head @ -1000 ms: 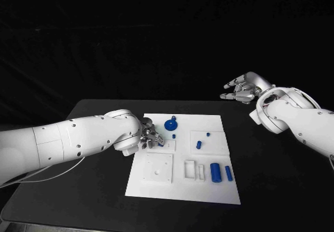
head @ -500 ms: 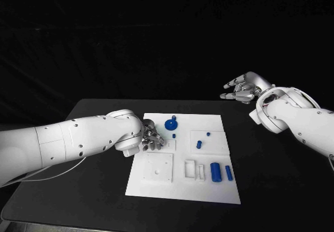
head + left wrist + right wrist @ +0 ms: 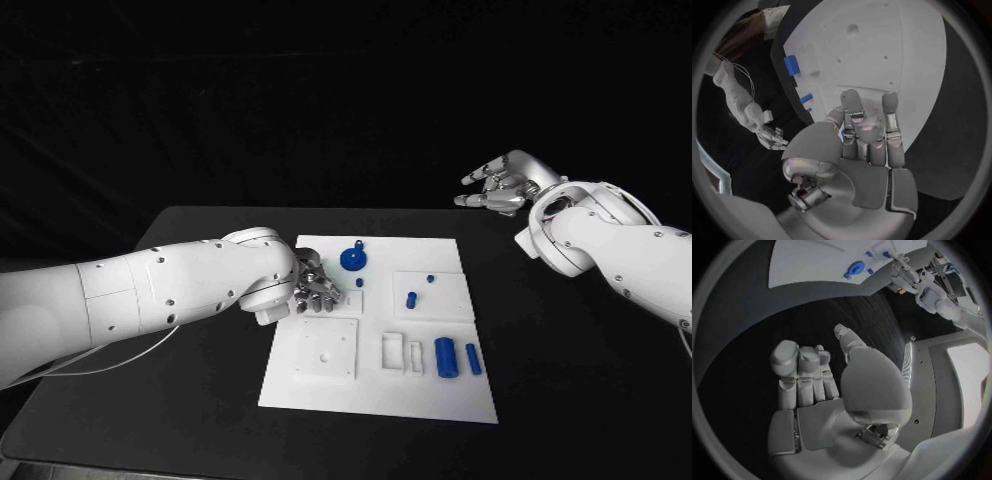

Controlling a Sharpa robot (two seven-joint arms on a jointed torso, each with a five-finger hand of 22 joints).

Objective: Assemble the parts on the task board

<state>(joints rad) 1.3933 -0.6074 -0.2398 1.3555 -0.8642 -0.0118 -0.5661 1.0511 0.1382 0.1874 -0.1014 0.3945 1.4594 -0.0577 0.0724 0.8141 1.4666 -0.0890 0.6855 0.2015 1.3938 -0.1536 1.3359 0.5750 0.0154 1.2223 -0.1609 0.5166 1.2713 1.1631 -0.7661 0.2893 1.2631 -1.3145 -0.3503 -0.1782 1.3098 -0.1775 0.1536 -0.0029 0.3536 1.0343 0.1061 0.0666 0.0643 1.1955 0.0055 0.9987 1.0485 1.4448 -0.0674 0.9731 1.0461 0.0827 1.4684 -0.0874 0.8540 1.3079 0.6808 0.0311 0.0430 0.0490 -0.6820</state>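
Note:
The white task board (image 3: 378,385) lies mid-table. On it are a round blue disc (image 3: 353,260), a short blue peg (image 3: 359,282), a small blue piece (image 3: 411,298) and two blue cylinders (image 3: 446,357) near the front right. My left hand (image 3: 313,285) hovers at the board's left edge beside the peg. Its fingers (image 3: 891,112) are curled over the board (image 3: 898,45), and a blue speck (image 3: 843,132) shows in the gap by the thumb. My right hand (image 3: 498,185) hangs raised beyond the table's far right corner, palm (image 3: 817,400) bare, holding nothing.
A square recess (image 3: 327,350) and narrow slots (image 3: 401,350) sit in the board's near half. Black tabletop surrounds the board on all sides. From the right wrist, the board (image 3: 811,262) and disc (image 3: 856,267) lie well ahead of the hand.
My left hand has barely shifted at the board's left edge. The right hand stays raised, and the parts lie where they were.

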